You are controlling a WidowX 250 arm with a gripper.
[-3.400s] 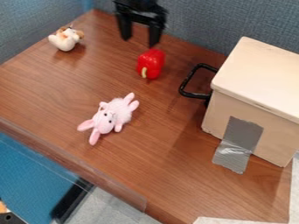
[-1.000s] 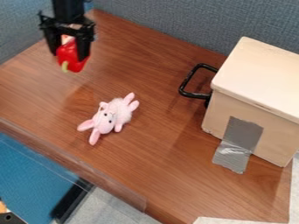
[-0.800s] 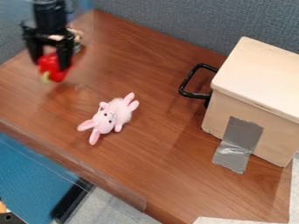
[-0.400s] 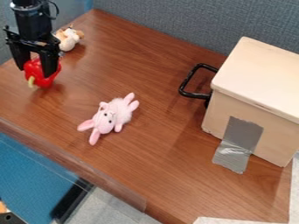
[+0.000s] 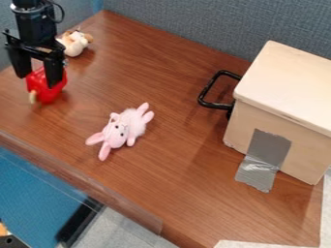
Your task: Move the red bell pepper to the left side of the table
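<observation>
While the black gripper [image 5: 38,80] has moved to the upper left of the frame and now barely moves, the red pepper [image 5: 46,87] between its two sides has dropped slightly lower. That suggests the carry is over and the pepper is being let go, at or just above the wooden table [image 5: 181,150], though whether the gripper still pinches it cannot be told. Behind it sits the white-and-tan plush [image 5: 75,43]; the pink rabbit [image 5: 123,128] lies nearer the frame's middle, untouched.
</observation>
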